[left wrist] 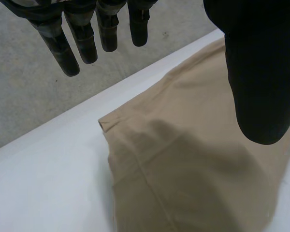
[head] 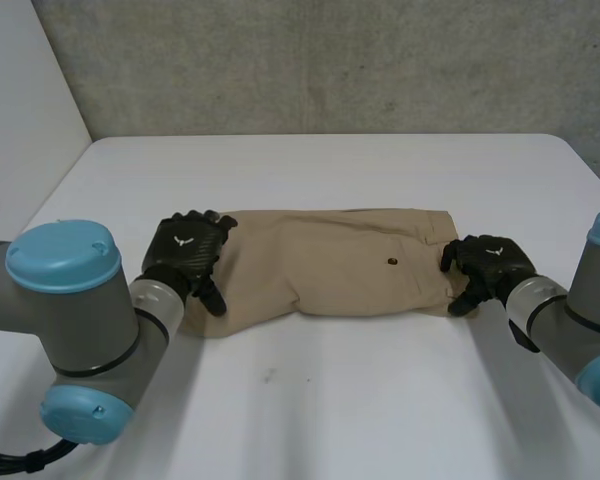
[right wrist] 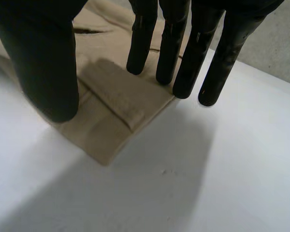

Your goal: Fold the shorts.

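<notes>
The tan shorts point(head: 330, 265) lie flat across the middle of the white table point(head: 330, 400), folded into a long band. A dark button point(head: 391, 263) shows near their right end. My left hand point(head: 185, 250) rests over the left end of the shorts. In its wrist view the fingers point(left wrist: 87, 43) hang straight and the thumb point(left wrist: 261, 72) stands apart above the cloth point(left wrist: 183, 159), so the hand is open. My right hand point(head: 490, 262) sits at the right end. There its straight fingers point(right wrist: 183, 63) reach the waistband corner point(right wrist: 111, 106) beside a belt loop point(right wrist: 116, 99), thumb spread aside.
A grey concrete wall point(head: 330, 60) stands behind the table's far edge. Bare white tabletop point(head: 310, 170) lies in front of and behind the shorts. Both arms come in from the near corners.
</notes>
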Action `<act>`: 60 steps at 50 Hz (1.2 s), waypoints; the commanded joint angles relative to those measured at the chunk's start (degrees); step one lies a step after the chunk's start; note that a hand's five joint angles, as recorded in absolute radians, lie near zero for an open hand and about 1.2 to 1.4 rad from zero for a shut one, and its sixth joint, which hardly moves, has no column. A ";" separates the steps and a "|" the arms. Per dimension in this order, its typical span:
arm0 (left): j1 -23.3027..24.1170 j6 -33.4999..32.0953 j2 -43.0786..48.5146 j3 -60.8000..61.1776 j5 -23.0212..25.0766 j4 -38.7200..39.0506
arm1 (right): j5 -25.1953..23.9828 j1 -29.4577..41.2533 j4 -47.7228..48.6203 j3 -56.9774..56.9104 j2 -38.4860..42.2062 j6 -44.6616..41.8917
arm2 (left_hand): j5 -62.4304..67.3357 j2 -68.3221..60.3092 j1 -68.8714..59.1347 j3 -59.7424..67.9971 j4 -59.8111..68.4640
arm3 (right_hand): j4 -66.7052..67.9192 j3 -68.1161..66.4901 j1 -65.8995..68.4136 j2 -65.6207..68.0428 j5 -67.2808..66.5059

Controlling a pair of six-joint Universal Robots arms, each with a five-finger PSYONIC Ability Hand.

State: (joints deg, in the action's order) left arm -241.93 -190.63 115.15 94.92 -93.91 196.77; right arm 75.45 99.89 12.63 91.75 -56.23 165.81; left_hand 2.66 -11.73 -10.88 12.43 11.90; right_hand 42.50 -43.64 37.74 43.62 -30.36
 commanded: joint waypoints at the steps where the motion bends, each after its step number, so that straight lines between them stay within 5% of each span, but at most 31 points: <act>1: -0.82 -0.18 0.25 0.62 -0.13 0.55 | 4.53 -1.97 1.08 -0.60 -0.71 -0.40 | -1.44 0.50 -0.35 -1.21 -0.67 | 37.50 -36.36 42.26 36.38 -39.64; 6: -1.17 -0.18 0.16 1.41 -0.13 0.55 | 6.29 -4.17 -0.14 -0.78 -7.48 -3.47 | -1.44 0.50 -0.35 -1.21 -0.67 | 37.50 -36.36 42.26 36.38 -39.64; 17: -1.44 -0.09 -1.77 1.50 0.05 0.46 | 7.52 -4.53 -7.00 -4.20 -9.77 -36.60 | -1.77 0.84 -0.01 -1.55 -1.01 | 37.50 -36.36 42.26 36.38 -39.64; 28: -1.09 0.17 -4.49 -1.22 -0.22 0.46 | 4.28 16.37 -6.91 -13.87 -7.23 -37.67 | -2.45 1.51 0.66 -2.22 -1.68 | 37.50 -36.36 42.26 36.38 -39.64; 35: -0.82 0.52 -5.37 -5.26 -0.39 0.28 | -7.76 27.11 -7.44 -12.73 -0.73 -37.14 | -2.61 1.68 0.83 -2.39 -1.85 | 37.50 -36.36 42.26 36.38 -39.64; 37: -0.73 0.87 -5.29 -6.58 -0.39 0.19 | -10.39 27.46 -7.70 -12.56 0.33 -36.26 | -2.61 1.68 0.83 -2.39 -1.85 | 37.50 -36.36 42.26 36.38 -39.64; 42: -0.65 1.93 -4.06 -11.67 -0.57 -0.59 | -14.54 27.12 -7.97 -13.61 0.43 -27.25 | -2.61 1.68 0.83 -2.39 -1.85 | -22.66 23.79 -17.89 -23.77 20.51; 43: -0.65 2.28 -2.84 -13.25 -0.48 -1.21 | -14.54 26.85 -7.88 -13.96 0.08 -25.29 | -2.61 1.68 0.83 -2.39 -1.85 | -26.00 27.13 -21.23 -27.11 23.85; 52: 2.78 4.92 3.94 -23.36 -0.31 -6.31 | -9.54 16.32 -7.44 -21.51 -6.96 8.16 | -1.61 0.67 -0.18 -1.38 -0.84 | -32.50 33.64 -27.74 -33.62 30.36; 60: 8.05 8.61 11.40 -28.64 -0.22 -12.19 | -4.79 15.16 -17.52 -27.92 0.23 10.16 | -1.10 0.17 -0.68 -0.87 -0.34 | -32.50 33.64 -27.74 -33.62 30.36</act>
State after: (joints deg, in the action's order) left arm -238.10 -184.61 120.78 69.62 -94.24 189.02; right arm 66.77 115.90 3.69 69.02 -62.13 175.73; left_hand 2.66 -11.73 -10.88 12.43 11.89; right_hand 13.67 -12.16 11.82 12.81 -3.91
